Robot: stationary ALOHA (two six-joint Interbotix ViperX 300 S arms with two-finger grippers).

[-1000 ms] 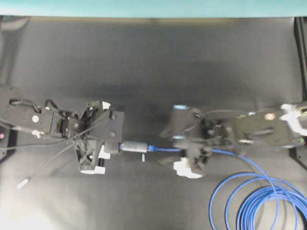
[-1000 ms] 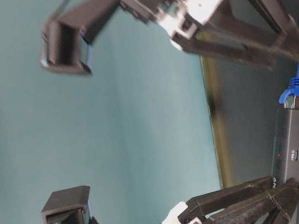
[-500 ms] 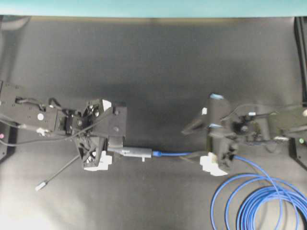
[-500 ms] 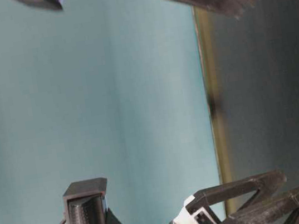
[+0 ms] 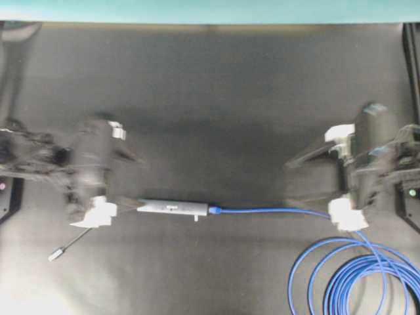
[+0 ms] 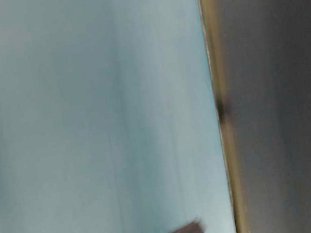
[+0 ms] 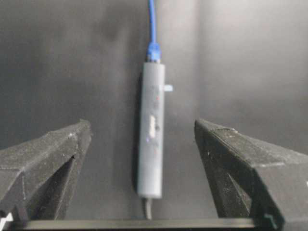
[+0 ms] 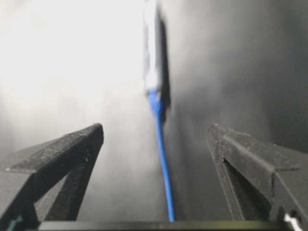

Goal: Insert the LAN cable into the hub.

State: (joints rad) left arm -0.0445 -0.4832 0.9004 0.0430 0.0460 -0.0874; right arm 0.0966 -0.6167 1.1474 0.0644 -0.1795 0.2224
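- Hub (image 5: 172, 207) flat on the desk (image 5: 216, 98), LAN cable (image 5: 269, 211) plugged into its 3 o'clock end.
- Left tool (image 7: 144, 144): jaws apart, empty, at the hub's 9 o'clock.
- Right tool (image 8: 156, 149): jaws apart, empty, at 3 o'clock, straddling the cable untouched.

- A dark, matte black surface (image 5: 216, 85) is seen from overhead, bounded along its far edge by a teal wall.
- The hub (image 5: 172, 207), a slim grey bar, is laid flat near the middle of the surface.
- Its thin grey cable tail (image 5: 75, 240) is trailed towards the left, ended by a small silver plug (image 5: 56, 254).
- The LAN cable (image 5: 275, 210) is seated in the hub's right end and run straight to the right.
- The rest of it is wound in loops at the lower right corner.
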